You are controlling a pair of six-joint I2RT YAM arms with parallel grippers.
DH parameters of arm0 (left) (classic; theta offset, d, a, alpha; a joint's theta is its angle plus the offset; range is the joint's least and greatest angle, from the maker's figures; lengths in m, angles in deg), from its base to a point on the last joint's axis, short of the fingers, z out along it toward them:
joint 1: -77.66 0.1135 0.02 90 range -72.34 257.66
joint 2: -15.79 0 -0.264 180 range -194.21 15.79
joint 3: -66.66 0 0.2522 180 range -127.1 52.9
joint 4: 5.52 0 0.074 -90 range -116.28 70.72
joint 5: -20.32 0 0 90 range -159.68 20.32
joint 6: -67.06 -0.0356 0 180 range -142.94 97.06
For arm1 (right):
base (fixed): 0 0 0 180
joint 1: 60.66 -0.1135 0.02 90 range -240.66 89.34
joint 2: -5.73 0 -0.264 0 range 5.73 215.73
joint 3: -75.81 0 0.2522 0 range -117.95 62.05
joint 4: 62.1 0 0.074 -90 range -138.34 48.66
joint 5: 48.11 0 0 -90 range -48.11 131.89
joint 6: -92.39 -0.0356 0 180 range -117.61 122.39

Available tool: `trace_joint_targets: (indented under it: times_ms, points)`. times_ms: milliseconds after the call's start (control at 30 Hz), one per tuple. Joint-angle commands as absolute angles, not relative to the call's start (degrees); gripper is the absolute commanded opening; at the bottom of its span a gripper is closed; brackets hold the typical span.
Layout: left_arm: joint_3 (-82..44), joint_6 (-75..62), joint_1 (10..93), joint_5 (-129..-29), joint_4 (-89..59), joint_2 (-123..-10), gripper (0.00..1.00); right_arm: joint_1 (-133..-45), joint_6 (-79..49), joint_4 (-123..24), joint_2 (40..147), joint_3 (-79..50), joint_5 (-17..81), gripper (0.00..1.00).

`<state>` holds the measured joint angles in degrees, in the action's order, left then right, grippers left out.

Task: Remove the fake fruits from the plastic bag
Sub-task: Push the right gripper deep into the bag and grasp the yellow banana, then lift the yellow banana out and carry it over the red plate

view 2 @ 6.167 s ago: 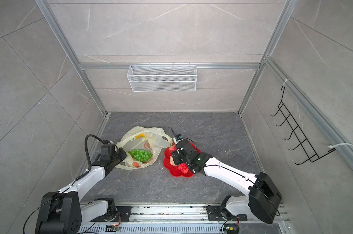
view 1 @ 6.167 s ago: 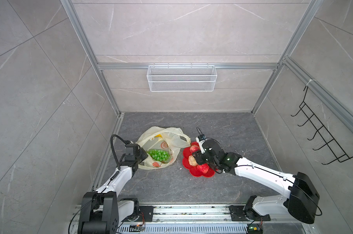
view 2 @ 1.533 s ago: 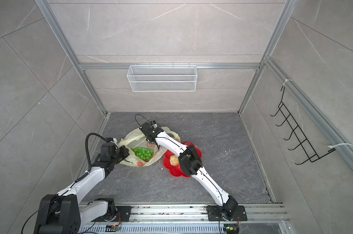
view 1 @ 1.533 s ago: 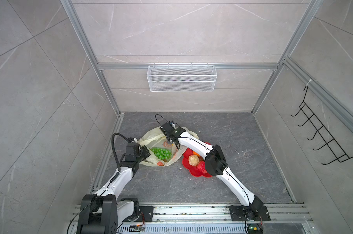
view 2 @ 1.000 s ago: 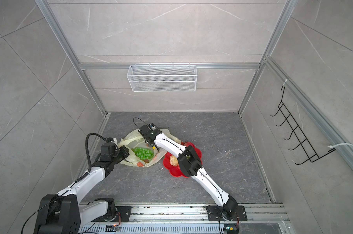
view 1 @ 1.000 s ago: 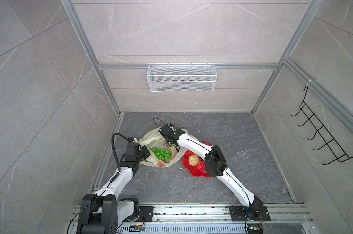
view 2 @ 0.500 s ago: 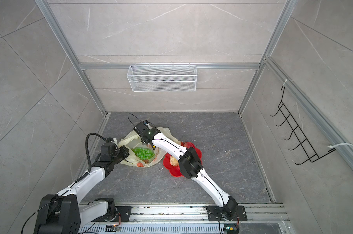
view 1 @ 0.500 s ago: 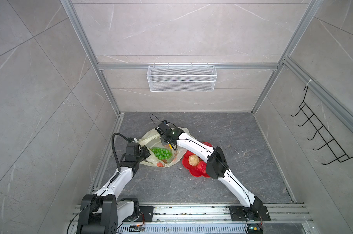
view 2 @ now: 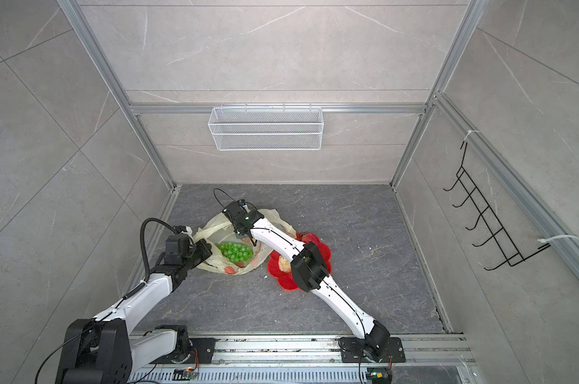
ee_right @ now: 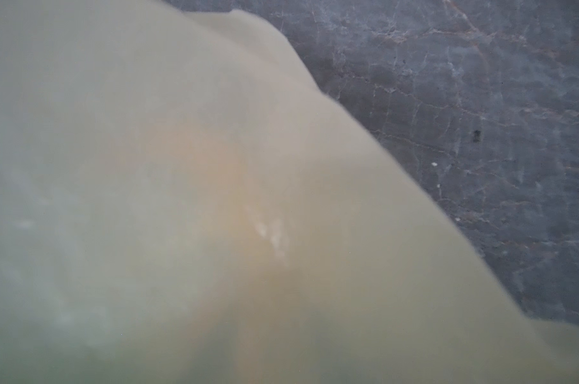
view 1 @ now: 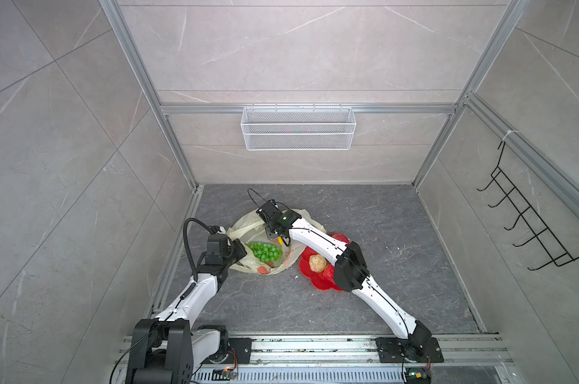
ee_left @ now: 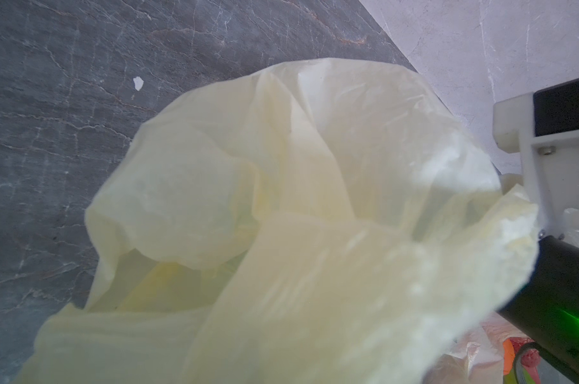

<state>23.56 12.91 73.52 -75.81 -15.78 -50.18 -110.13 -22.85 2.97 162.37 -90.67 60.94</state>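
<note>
The pale-yellow plastic bag (view 1: 248, 229) (view 2: 211, 232) lies open on the grey floor, left of centre in both top views. A green grape bunch (view 1: 265, 251) (view 2: 235, 251) lies inside it. My left gripper (view 1: 241, 250) is shut on the bag's near-left edge, and the bag (ee_left: 281, 199) fills the left wrist view. My right gripper (view 1: 275, 236) (view 2: 246, 237) reaches into the bag's mouth beside the grapes. Its jaws are hidden, and bag film (ee_right: 215, 199) covers the right wrist view. A beige walnut-like ball (view 1: 317, 262) lies on the red plate (view 1: 318, 284).
The red flower-shaped plate (view 2: 281, 279) sits just right of the bag, partly under my right arm, with a red strawberry (view 1: 328, 274) on it. A white wire basket (view 1: 298, 133) hangs on the back wall, a black hook rack (view 1: 531, 239) on the right wall.
My right gripper has left the red plate and now reaches into the bag's mouth; over the last second it has barely shifted. The left gripper keeps its hold on the bag.
</note>
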Motion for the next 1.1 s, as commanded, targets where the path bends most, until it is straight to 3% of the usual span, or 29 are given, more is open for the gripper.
trace_joint_targets:
  times_ms: [0, 233, 533, 933, 1067]
  points:
    - [23.9, 11.9, 73.4, -75.8, -13.7, -50.2, 0.0, -109.9, -21.7, 3.0, 165.3, -90.9, 58.3, 0.4]
    - [23.7, 11.9, 73.4, -76.0, -13.5, -50.6, 0.0, -109.8, -21.1, 3.2, 166.4, -92.0, 57.0, 0.4]
    - [23.2, 11.9, 73.4, -75.8, -13.9, -51.9, 0.0, -110.7, -21.0, 4.8, 159.8, -89.4, 58.0, 0.29]
    - [22.6, 12.0, 73.4, -72.0, -17.1, -51.2, 0.0, -113.6, -21.2, 1.4, 143.7, -71.9, 58.4, 0.28]
    - [22.5, 12.2, 73.4, -71.3, -17.6, -51.2, 0.0, -115.2, -19.9, -3.1, 136.1, -59.2, 58.7, 0.28]
